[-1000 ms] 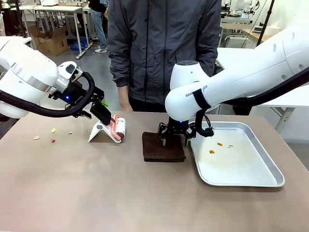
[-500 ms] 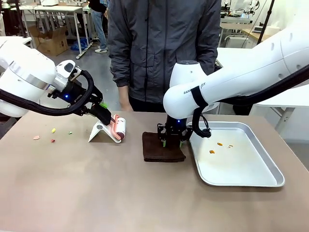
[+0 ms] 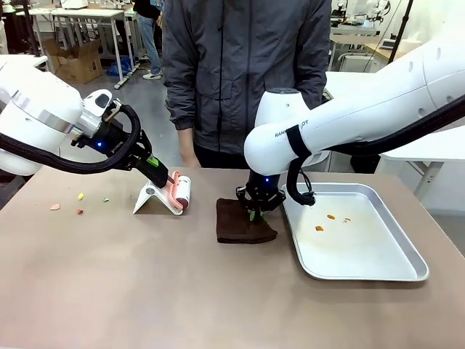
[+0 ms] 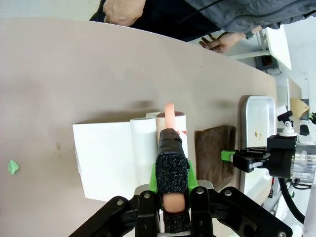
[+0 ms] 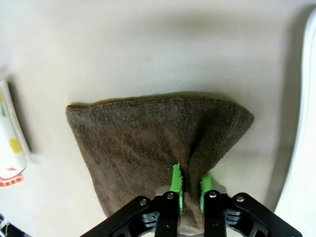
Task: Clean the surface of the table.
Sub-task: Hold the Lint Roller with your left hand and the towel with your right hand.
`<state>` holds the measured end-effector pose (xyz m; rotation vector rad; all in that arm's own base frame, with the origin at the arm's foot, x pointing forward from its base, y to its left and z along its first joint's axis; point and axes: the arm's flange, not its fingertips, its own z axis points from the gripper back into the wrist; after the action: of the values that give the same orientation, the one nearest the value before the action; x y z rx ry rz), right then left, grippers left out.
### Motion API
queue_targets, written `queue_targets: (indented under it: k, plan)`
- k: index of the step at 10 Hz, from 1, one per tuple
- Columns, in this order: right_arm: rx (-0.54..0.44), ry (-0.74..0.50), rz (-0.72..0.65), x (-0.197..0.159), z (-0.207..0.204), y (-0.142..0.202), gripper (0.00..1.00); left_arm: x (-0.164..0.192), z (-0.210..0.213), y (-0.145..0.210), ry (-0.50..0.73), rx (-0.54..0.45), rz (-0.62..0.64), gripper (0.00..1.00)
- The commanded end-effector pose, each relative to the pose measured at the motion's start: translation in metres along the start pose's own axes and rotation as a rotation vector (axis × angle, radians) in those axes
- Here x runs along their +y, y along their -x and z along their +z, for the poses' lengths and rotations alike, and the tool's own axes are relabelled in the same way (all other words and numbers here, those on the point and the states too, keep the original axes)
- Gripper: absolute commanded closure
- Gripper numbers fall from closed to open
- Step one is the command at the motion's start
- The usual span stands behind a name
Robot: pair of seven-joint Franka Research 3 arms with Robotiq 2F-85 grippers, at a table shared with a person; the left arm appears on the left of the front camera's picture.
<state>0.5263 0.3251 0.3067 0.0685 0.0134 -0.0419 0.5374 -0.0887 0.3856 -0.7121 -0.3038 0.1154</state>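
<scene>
Both sets of jaws have shut since a second ago. Far left, small scraps lie on the table, which spans the whole foreground. Left gripper is clamped on the black handle of the lint roller, which sits on a white stand. In the middle, the right gripper pinches a raised fold of the brown cloth. The silver tray is just right of the cloth, with a few crumbs inside.

Front view faces the person across the worktop. Wrist views look down closely along their own jaws; all share the brown cloth at the right jaws.
</scene>
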Motion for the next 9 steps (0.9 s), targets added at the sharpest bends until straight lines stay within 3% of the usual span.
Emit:
queue_targets:
  k: [1,5,9]
  plan:
    - [0.028,0.003,0.004,-0.011,-0.014,-0.004,1.00,0.005,0.000,-0.002,0.025,0.002,-0.013,1.00]
    - [-0.002,-0.055,-0.015,-0.015,-0.009,-0.005,1.00,0.003,0.005,-0.002,0.050,-0.011,-0.002,1.00]
    - [0.012,-0.447,-0.030,-0.056,0.036,0.009,1.00,0.003,0.045,0.004,0.202,-0.018,0.052,1.00]
